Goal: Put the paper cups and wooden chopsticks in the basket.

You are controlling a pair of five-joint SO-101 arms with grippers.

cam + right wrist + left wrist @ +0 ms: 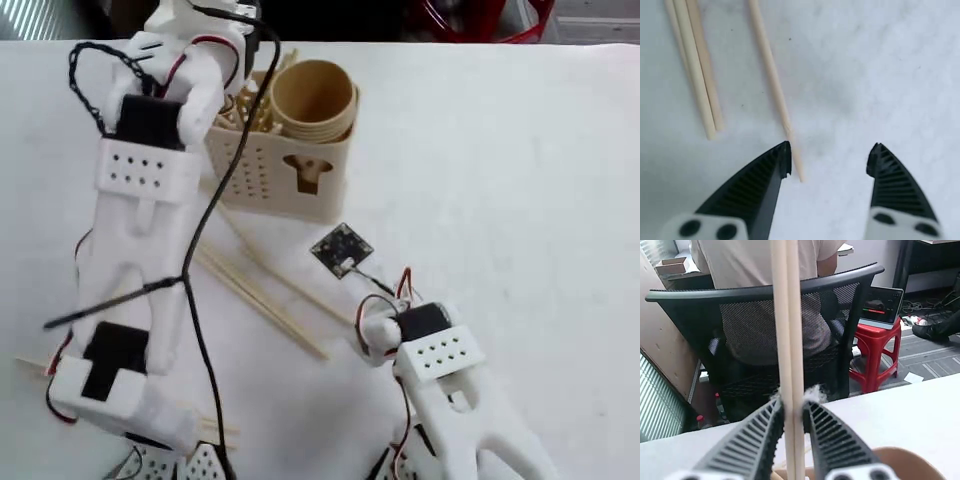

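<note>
The cream basket [282,172] stands at the back of the table with stacked paper cups [313,98] and several wooden chopsticks [247,112] inside. My left gripper [793,412] is above it, shut on two chopsticks [786,330] held upright; a cup rim [912,460] lies just below. In the high view the left gripper [225,52] sits over the basket's back left corner. Loose chopsticks [262,296] lie on the table in front of the basket. My right gripper [829,155] hangs open just above the table, with the end of a single chopstick [771,80] between its fingertips and a pair [696,75] beside it.
More chopsticks poke out beside the left arm's base [28,362] and near the front edge [212,430]. The right arm [450,370] occupies the front right. White table [520,180] stretches open to the right of the basket.
</note>
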